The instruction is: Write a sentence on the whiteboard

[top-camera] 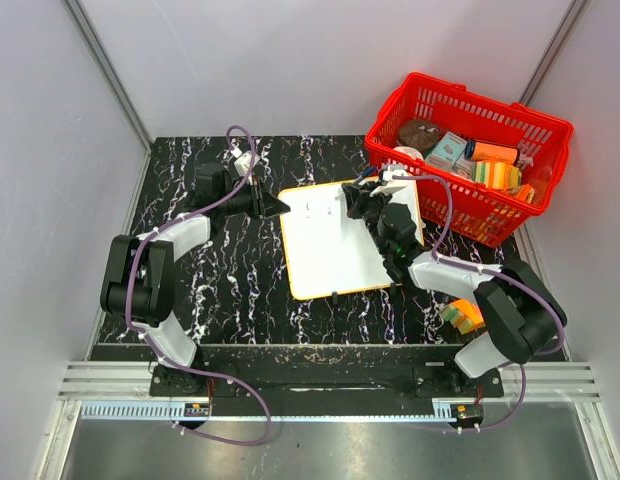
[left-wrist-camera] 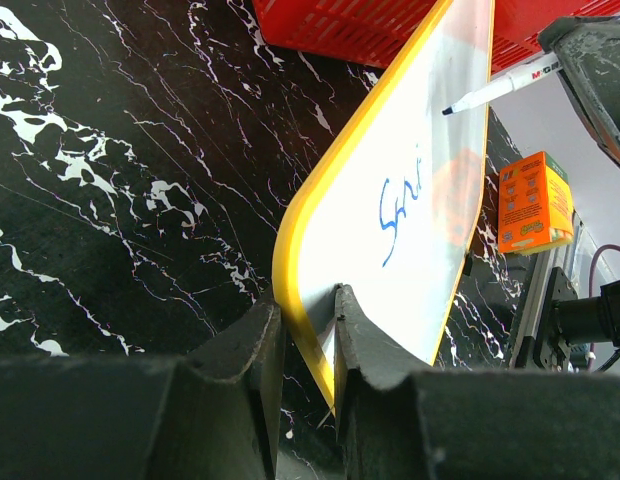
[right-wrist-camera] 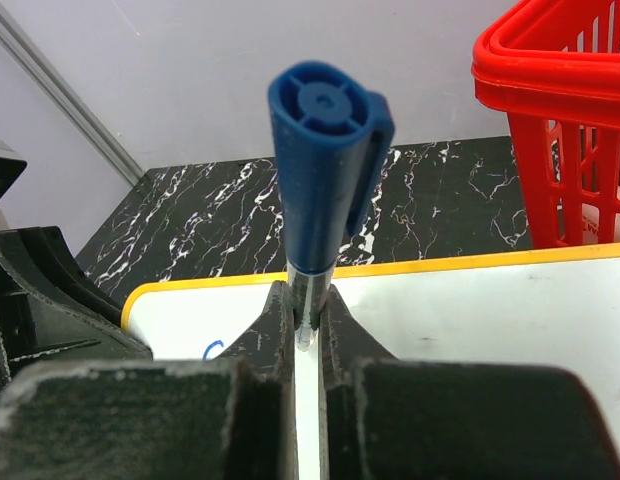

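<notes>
The whiteboard [top-camera: 335, 250], white with an orange-yellow frame, is held tilted above the black marbled table. My left gripper [top-camera: 280, 205] is shut on its left edge; in the left wrist view the fingers [left-wrist-camera: 308, 330] pinch the frame of the whiteboard [left-wrist-camera: 420, 230]. The sentence [left-wrist-camera: 395, 205] is only a few blue letters near that edge. My right gripper [top-camera: 355, 200] is shut on a blue-capped marker [right-wrist-camera: 320, 170], held upright over the whiteboard [right-wrist-camera: 490, 320]. The marker tip [left-wrist-camera: 448, 109] hovers just beyond the letters; whether it touches the board I cannot tell.
A red basket [top-camera: 470, 150] with several packets stands at the back right, against the board's far corner. An orange box [left-wrist-camera: 533, 203] sits on the table near the right arm's base [top-camera: 462, 315]. Grey walls close the table in on both sides.
</notes>
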Controlling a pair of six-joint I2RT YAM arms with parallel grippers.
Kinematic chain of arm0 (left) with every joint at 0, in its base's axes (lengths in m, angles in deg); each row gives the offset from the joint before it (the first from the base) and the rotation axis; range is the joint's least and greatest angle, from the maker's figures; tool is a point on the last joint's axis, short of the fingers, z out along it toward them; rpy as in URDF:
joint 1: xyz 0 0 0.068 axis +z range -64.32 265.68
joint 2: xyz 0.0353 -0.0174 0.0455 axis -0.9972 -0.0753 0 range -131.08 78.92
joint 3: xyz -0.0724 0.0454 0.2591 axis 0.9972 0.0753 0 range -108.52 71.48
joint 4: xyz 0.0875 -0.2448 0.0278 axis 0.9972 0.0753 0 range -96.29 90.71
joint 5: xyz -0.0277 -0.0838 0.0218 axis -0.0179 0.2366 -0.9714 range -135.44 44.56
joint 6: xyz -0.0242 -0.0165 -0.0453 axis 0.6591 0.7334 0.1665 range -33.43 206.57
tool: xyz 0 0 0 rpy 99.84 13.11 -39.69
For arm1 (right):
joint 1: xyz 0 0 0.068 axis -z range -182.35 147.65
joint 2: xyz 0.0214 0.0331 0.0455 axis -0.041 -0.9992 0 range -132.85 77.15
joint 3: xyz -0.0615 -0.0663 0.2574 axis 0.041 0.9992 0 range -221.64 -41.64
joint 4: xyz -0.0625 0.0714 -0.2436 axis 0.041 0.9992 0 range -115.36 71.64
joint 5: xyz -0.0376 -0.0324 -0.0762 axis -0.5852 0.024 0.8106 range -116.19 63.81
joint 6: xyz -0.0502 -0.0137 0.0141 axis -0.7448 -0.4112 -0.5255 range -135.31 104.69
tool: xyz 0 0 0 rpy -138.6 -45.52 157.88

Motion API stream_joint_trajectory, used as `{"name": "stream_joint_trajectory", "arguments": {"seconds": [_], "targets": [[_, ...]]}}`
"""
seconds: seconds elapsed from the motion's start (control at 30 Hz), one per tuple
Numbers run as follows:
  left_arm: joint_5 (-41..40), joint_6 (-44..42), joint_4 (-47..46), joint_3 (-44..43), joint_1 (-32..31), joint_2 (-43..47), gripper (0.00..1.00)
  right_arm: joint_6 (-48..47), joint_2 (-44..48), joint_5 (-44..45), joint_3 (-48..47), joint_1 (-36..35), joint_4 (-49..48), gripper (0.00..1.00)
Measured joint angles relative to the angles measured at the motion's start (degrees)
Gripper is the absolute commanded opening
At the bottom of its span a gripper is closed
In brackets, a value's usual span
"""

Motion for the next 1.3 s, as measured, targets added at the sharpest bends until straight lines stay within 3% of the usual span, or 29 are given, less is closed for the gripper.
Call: {"name": "stream_joint_trajectory", "arguments": {"seconds": [1.3], "targets": [[-0.7,-0.3,1.1,-0.5,-0.2,0.0,0.00,3.2,-2.0,0.1,1.3,0.5,-1.9,0.00]]}}
